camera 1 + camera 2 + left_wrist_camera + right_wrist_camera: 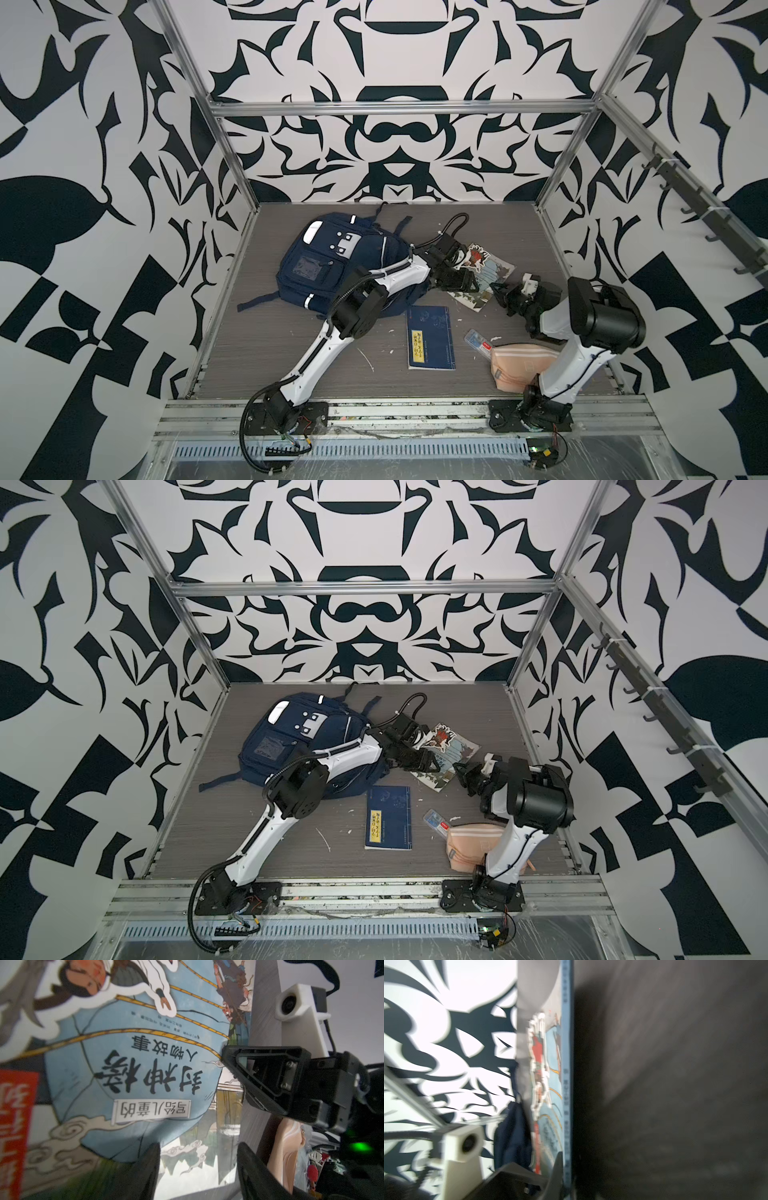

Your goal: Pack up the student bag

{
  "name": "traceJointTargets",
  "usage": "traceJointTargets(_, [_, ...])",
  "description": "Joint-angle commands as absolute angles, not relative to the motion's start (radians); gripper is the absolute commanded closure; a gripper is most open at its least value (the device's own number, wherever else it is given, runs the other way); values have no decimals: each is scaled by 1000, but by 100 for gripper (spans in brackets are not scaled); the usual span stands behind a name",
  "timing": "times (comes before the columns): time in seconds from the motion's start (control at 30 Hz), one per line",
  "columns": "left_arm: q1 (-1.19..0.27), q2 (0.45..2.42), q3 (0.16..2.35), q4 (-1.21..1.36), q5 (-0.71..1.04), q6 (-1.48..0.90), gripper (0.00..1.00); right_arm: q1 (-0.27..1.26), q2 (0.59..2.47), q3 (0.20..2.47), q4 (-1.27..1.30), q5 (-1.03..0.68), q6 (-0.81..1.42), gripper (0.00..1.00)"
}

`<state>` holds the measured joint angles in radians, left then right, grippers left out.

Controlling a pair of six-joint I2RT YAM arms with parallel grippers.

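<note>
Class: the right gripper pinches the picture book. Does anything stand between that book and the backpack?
Yes: the left arm lies across the backpack's right part, and the open left gripper hangs over the book, on the side toward the backpack. No open compartment shows.

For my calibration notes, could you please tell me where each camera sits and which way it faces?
Both top views: high at the front, looking down on student bag, left arm and right arm whole.
Left wrist: faces the picture book, open left end effector showing.
Right wrist: along the book's edge, right end effector shut on it.
Shared: both wrist views show the book.
</note>
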<state>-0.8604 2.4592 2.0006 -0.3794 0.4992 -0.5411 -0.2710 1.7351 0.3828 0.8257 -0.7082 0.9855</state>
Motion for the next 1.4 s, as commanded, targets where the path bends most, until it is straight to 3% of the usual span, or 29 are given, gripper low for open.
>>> traceJointTargets(0.0, [-813,2357,1914,-455,511,-530,34,-245,1546,483,352,-685,727,100])
traceJointTargets(0.23, [-728,2083,1791,-513,611,-451,29,-223,1341,714,19,-777,509,100])
traceJointTargets(0.37, [-672,1894,1651,-482,656,-406,27,-88,1296,901,-251,-778,294,100])
traceJointTargets(0.6, [-520,1711,1555,-488,732,-277,22,57,1226,1046,-322,-809,242,100])
traceJointTargets(0.7, [-451,1689,1595,-493,786,-237,22,127,1262,1182,-512,-818,118,100])
traceJointTargets(0.8, [-442,1651,1650,-573,702,-79,22,196,1305,1288,-693,-811,9,100])
traceJointTargets(0.97, [-454,1674,1771,-781,644,80,21,286,1278,1262,-717,-776,-5,100])
traceJointTargets(1.37, [-465,1707,1774,-931,849,206,27,347,1283,1419,-950,-791,-220,100])
